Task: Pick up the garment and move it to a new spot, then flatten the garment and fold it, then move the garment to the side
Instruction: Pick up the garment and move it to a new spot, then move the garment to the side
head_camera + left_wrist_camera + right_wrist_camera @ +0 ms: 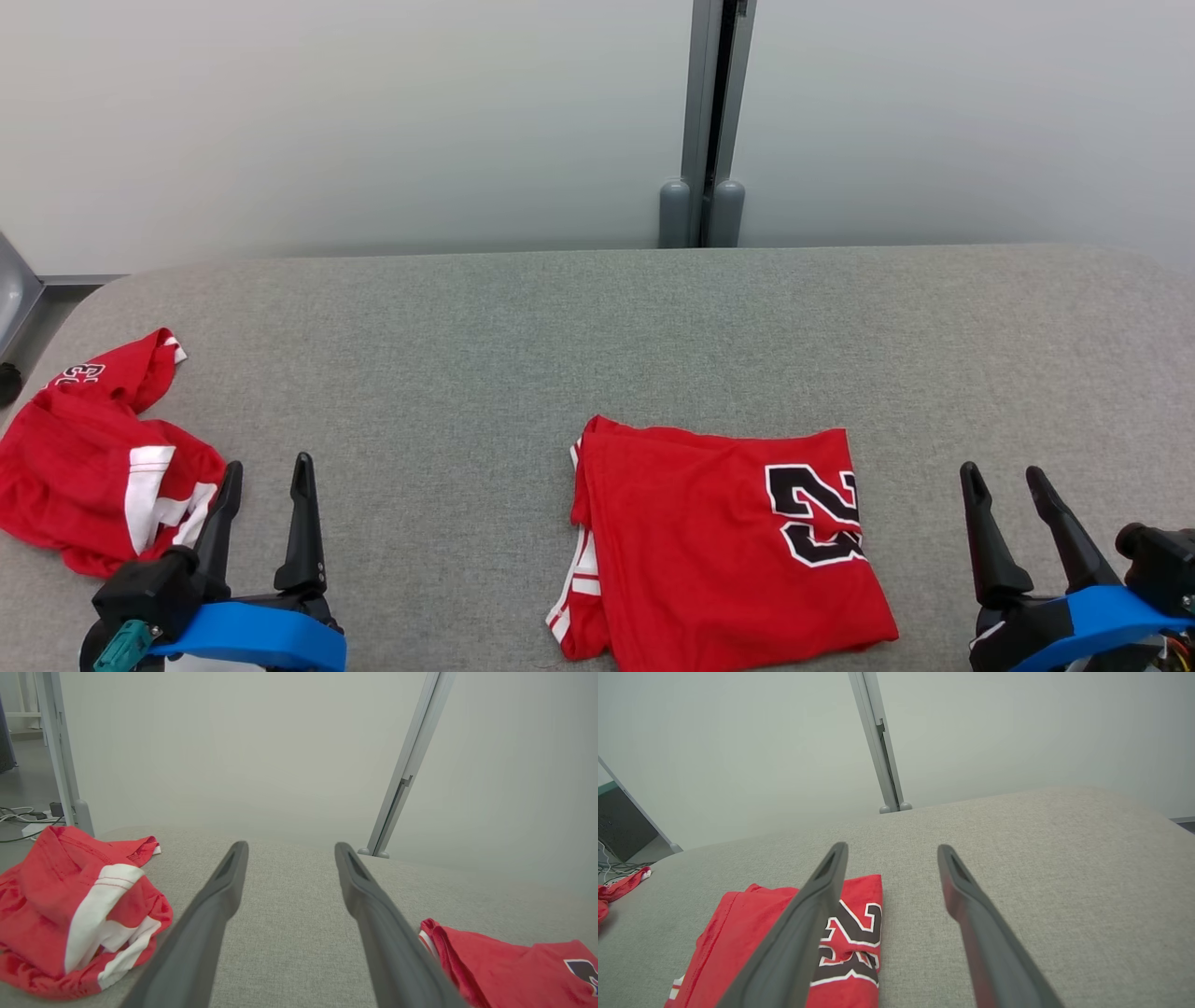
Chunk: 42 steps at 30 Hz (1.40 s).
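Head view: folded jersey (728, 546) lies flat on the grey table (560, 317), near edge, right of centre. It's nearly square, so I can't call a long axis. Layered edge faces left; black number at the right edge, digits turned sideways. Crumpled jersey (93, 476) sits far left. Left hand (268, 464) spread, empty, just beside it. Right hand (1004, 471) spread, empty, right of the folded jersey, apart.

Left wrist view: left hand (290, 848) frames bare table; crumpled jersey (74, 914) left, folded jersey (514, 966) lower right.

Right wrist view: right hand (892, 848) spread over table; folded jersey (752, 933) lower left, number end nearest, partly behind one finger (798, 933).
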### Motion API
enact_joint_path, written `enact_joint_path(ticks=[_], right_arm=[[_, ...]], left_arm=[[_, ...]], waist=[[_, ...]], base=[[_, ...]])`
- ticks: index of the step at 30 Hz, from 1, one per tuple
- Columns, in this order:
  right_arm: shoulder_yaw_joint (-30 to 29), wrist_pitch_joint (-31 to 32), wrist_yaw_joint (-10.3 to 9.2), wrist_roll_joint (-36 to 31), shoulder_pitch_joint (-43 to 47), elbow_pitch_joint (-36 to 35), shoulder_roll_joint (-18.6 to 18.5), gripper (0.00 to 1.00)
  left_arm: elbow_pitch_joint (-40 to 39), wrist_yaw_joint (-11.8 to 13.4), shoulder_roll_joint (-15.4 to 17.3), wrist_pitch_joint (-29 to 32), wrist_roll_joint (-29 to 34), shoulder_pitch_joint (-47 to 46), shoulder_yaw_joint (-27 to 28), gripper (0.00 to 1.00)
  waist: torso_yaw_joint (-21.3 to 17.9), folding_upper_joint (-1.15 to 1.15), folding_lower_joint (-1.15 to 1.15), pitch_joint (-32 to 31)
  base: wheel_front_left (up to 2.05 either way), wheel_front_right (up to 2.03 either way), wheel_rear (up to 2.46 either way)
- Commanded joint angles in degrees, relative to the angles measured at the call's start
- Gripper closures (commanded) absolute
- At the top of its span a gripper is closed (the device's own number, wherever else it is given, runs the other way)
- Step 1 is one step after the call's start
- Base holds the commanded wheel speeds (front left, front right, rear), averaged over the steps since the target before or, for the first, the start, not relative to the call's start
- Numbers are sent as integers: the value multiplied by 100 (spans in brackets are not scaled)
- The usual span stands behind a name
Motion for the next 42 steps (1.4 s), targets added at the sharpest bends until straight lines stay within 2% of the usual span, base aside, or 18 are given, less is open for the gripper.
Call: enact_joint_path(ticks=[1, 21, 24, 29, 32, 37, 42], right_arm=[[-16, 47, 1, 2, 86, -38, 12, 0], [72, 375, 1, 77, -62, -200, 15, 0], [116, 965, 1, 115, -227, -50, 13, 0], [173, 2533, 1, 246, -699, 298, -152, 0], [83, 3158, 1, 139, -996, 607, -210, 0], [-43, 3741, 1, 74, -1453, 1359, -163, 0], [-80, 3911, 1, 45, -1831, 2096, -121, 0]], left_arm=[[-22, -18, -7, -23, 54, 38, 25, 0], [-29, -59, -72, -24, 141, 17, 49, 0], [-24, -60, -85, -24, 155, 33, 49, 0], [0, -72, -62, -24, 147, -92, 22, 0], [26, -77, -65, -24, 155, -148, -27, 0], [14, -93, -72, -24, 171, -250, -98, 0], [-41, -103, -75, -24, 178, -355, -143, 0]], waist=[[-8, 0, 0, 7], [117, 0, 0, 80], [120, 0, 0, 87], [172, 0, 0, 125], [230, 0, 0, 148], [367, 0, 0, 260], [520, 0, 0, 437]], base=[[0, 0, 0], [0, 0, 0], [0, 0, 0], [0, 0, 0], [0, 0, 0], [0, 0, 0], [0, 0, 0]])
